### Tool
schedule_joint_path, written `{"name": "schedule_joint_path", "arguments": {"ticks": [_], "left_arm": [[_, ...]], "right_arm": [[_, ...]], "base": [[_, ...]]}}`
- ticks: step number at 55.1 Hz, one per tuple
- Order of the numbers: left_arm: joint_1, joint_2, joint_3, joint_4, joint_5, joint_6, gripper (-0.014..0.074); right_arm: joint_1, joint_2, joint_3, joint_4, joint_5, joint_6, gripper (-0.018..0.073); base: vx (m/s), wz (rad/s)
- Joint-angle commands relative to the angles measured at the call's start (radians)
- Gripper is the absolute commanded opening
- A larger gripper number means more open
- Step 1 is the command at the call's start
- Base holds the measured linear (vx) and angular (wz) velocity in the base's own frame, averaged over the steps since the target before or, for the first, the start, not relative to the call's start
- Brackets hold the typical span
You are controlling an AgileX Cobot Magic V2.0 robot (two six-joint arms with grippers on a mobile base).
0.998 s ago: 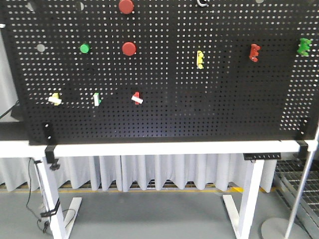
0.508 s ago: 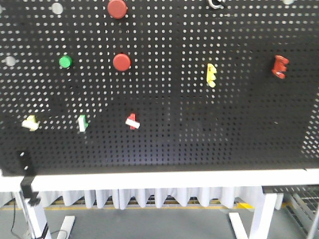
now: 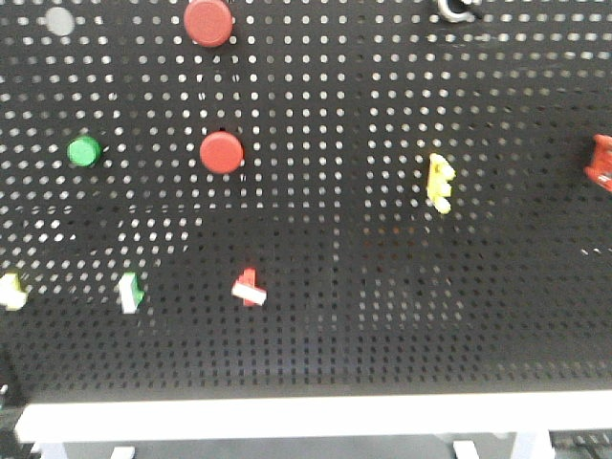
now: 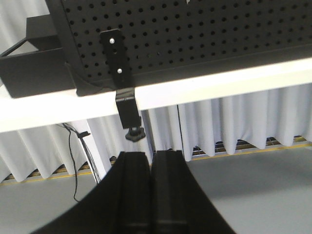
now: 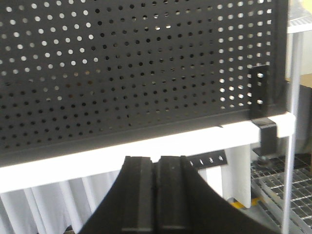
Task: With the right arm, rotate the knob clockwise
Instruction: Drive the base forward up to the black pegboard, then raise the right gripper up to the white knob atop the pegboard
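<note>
The knob (image 3: 457, 10) is cut off by the top edge of the front view; only a black body with a shiny silver ring shows, high on the black pegboard (image 3: 363, 316). Neither arm appears in the front view. My right gripper (image 5: 155, 159) is shut and empty, low in front of the pegboard's bottom right part (image 5: 122, 73), near the white table rail (image 5: 97, 156). My left gripper (image 4: 151, 155) is shut and empty, below the white rail (image 4: 219, 83), facing a black clamp (image 4: 129, 109).
On the pegboard are two red push buttons (image 3: 207, 21) (image 3: 222, 152), a green button (image 3: 84, 150), a yellow clip (image 3: 440, 183), a red clip (image 3: 601, 163) and small switches (image 3: 249, 287) (image 3: 130, 292). A black bracket (image 5: 258, 92) and a metal pole (image 5: 291, 161) stand at the board's right corner.
The front view has drawn closer to the pegboard. The board's parts look larger and have spread outward; the knob has shifted right along the top edge. The floor and table legs have almost left view.
</note>
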Motion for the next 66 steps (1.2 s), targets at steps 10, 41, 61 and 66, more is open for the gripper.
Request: {"name": "schedule_joint_path", "arguments": {"ticks": [10, 41, 61, 66], "left_arm": [[-0.003, -0.016, 0.027, -0.007, -0.078, -0.001, -0.0007], [-0.003, -0.016, 0.027, -0.007, -0.078, -0.001, -0.0007], [-0.003, -0.016, 0.027, -0.007, -0.078, -0.001, -0.0007], [-0.003, -0.016, 0.027, -0.007, -0.078, -0.001, -0.0007]], "right_arm": [[-0.005, -0.002, 0.014, -0.001, -0.08, -0.009, -0.0006], [-0.005, -0.002, 0.014, -0.003, -0.082, -0.009, -0.0006], [-0.005, -0.002, -0.075, 0.08, -0.314, 0.047, -0.0001], [-0.005, 0.007, -0.171, 0.049, -0.293, 0.044, 0.0001]], "base": [[0.17, 0.01], [0.07, 0.01], [0.0, 0.0], [0.0, 0.0]]}}
